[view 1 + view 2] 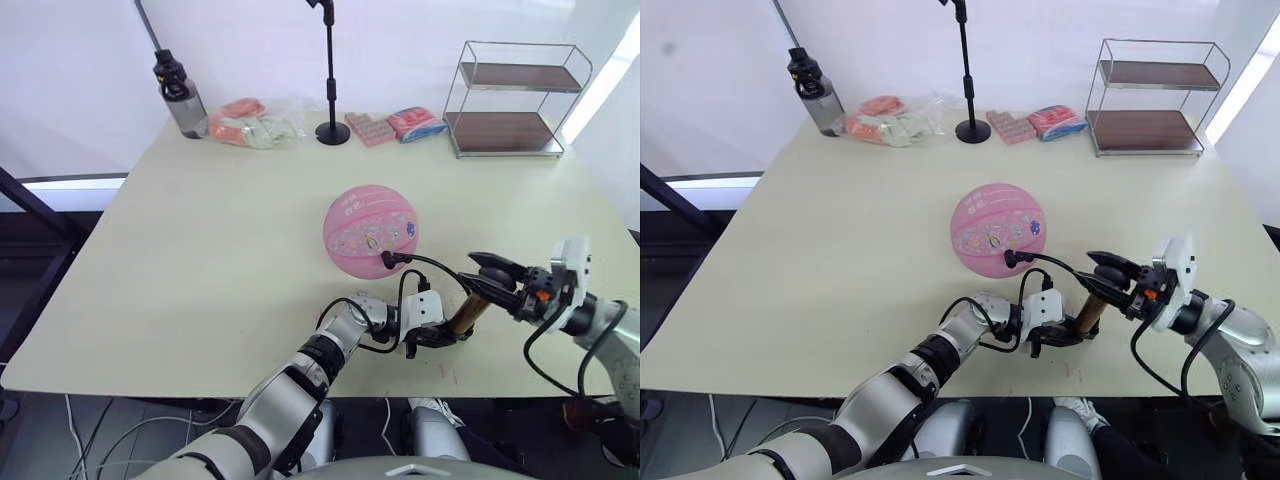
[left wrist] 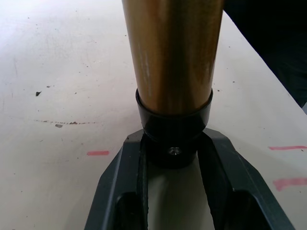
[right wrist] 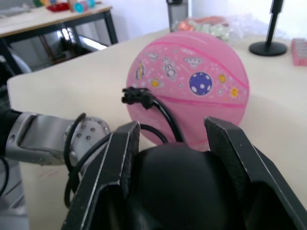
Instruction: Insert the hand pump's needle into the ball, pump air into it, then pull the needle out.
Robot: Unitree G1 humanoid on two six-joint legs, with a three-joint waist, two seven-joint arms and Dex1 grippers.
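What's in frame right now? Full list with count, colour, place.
ball: 1, pink with cartoon prints, middle of the table
hand pump: 1, bronze-gold barrel with black ends, near edge, held at both ends
hose: 1, black, arcs from the pump to a fitting against the ball; needle itself not visible
table: 1, cream, with small red marks near the front edge
bottle: 1, dark grey, far left
plastic bag: 1, clear with orange and pale contents, beside the bottle
stand: 1, black, far middle
packets: 2, pink and red, right of the stand
shelf: 1, wire frame with brown boards, far right
left gripper: black, shut on the pump's lower cap
right gripper: black, shut on the pump's handle
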